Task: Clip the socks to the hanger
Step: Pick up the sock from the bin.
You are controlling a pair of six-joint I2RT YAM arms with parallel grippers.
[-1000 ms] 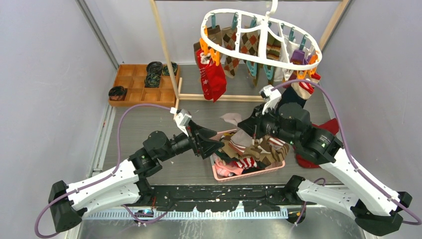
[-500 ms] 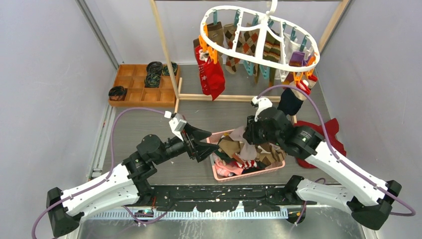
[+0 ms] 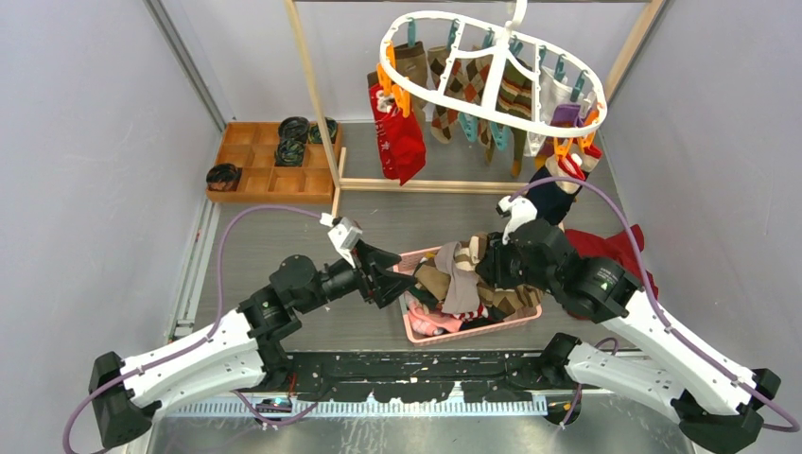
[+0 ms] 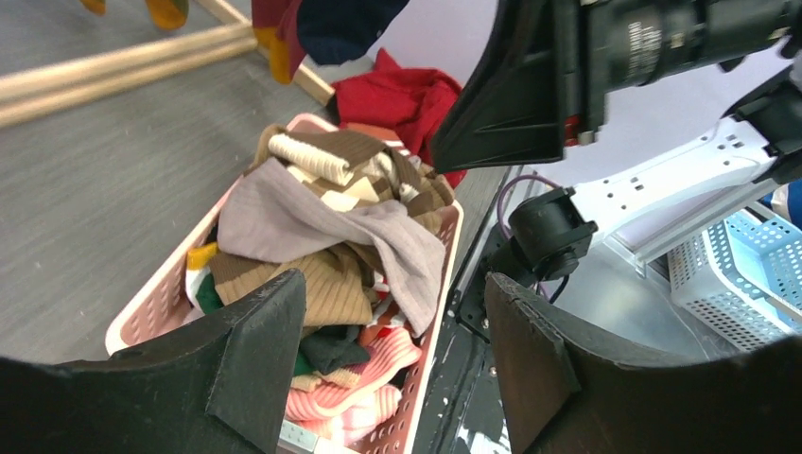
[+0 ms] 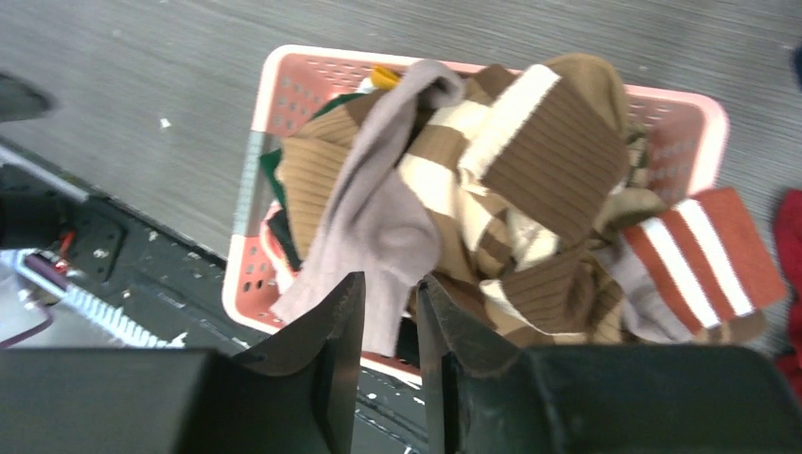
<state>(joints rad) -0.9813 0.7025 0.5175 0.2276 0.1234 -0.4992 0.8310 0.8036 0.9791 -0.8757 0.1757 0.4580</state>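
Socks (image 3: 468, 284) sit heaped in the pink basket (image 3: 421, 333) at table centre; more hang clipped on the hanger (image 3: 473, 110) at 12 o'clock. Your left gripper (image 4: 394, 312) stands wide open and empty at the basket's 9 o'clock rim. Your right gripper (image 5: 390, 293) hovers over the pile from 3 o'clock, jaws parted narrowly above a grey sock (image 5: 378, 218), gripping nothing.
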